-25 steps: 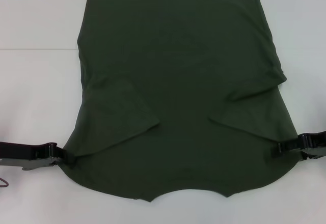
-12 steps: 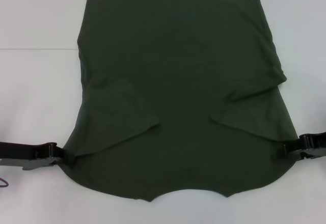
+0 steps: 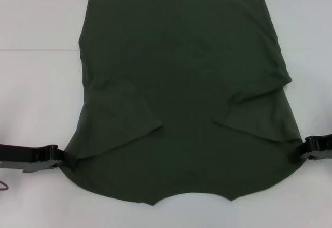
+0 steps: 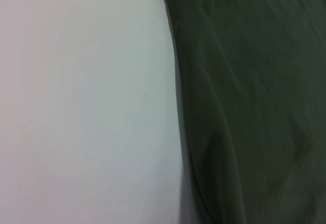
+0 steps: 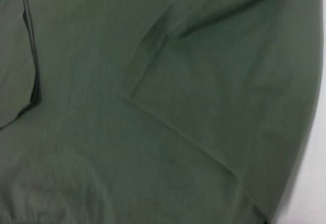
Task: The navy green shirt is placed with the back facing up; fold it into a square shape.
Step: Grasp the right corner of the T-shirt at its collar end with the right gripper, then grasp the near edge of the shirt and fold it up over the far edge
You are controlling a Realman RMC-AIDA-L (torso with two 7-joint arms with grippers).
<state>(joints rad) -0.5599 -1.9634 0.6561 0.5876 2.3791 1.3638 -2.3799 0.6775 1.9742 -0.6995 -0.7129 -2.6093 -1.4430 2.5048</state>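
Observation:
The navy green shirt (image 3: 181,83) lies flat on the white table, plain back up. Its collar end is nearest me, and both sleeves are folded inward over the body. My left gripper (image 3: 58,160) sits low at the shirt's left shoulder edge, right at the cloth's rim. At the right shoulder edge, my right gripper (image 3: 303,153) is closing on the cloth. The left wrist view shows the shirt (image 4: 249,107) edge against bare table. In the right wrist view the shirt (image 5: 153,107) fills the picture, with a folded sleeve edge across it.
The white table (image 3: 36,83) surrounds the shirt, with bare surface to the left, right and front. A faint seam line crosses the table at the left (image 3: 36,49). A small dark red cable end (image 3: 3,185) shows at the lower left edge.
The right gripper has moved slightly to the right and is closing on the shirt's shoulder edge. The left gripper has stayed still, at the cloth's rim. The shirt has stayed flat.

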